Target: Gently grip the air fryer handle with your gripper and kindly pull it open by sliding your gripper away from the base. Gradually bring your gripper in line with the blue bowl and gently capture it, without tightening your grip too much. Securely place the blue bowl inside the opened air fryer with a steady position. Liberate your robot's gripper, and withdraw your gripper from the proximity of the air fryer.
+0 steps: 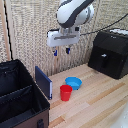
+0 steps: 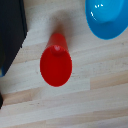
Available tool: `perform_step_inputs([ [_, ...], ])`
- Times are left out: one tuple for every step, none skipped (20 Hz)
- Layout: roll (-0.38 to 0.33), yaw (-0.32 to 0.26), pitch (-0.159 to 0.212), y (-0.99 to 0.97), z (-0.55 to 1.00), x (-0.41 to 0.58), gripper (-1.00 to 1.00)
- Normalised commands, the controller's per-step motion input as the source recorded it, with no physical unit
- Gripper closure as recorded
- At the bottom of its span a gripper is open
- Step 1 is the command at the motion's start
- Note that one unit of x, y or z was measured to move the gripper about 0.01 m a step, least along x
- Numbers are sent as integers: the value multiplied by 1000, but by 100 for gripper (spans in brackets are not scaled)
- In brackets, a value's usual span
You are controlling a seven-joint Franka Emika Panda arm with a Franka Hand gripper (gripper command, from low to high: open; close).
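The hand [image 1: 61, 51] hangs in the air above the wooden tabletop [image 1: 100, 95], well apart from everything on it. Its two short blue-tipped fingers [image 1: 67, 50] point down with a wide gap between them and nothing is held, so the hand is released.

The blue bowl [image 1: 73, 82] sits upright on the tabletop, near the middle of the exterior view. Just beside it, at about 8 o'clock from the bowl, stands the red cup [image 1: 65, 92], also upright; whether the two touch I cannot tell. In the wrist view the red cup [image 2: 56, 64] is seen from above, and only a part of the blue bowl [image 2: 107, 19] shows at the edge of the picture.

The air fryer [image 1: 108, 54] stands at about 2 o'clock from the bowl, well apart from it, against the woven wall [image 1: 30, 35]. Its drawer looks closed, and the air fryer handle [image 1: 104, 61] is on the front face. A black fabric case [image 1: 20, 95] with an open top fills the exterior view's left, at 9 o'clock from the cup.
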Motion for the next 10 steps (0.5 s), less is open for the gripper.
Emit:
perform_step_inputs([
  [-42,0,8,63,-220,-80,-100],
  [0,-239,-68,3,-86,0,-100],
  [0,-239,-68,3,-86,0,-100],
  [0,-259,-66,11,-46,0,-100],
  [0,-269,-64,20,-17,0,-100],
  [0,-287,-72,6,-9,9,-100],
  [-3,-301,-85,3,-20,0,-100],
  [-18,-318,-93,6,-3,0,-100],
  [-23,-338,-93,0,0,0,-100],
  [-23,-351,-92,0,0,37,-100],
])
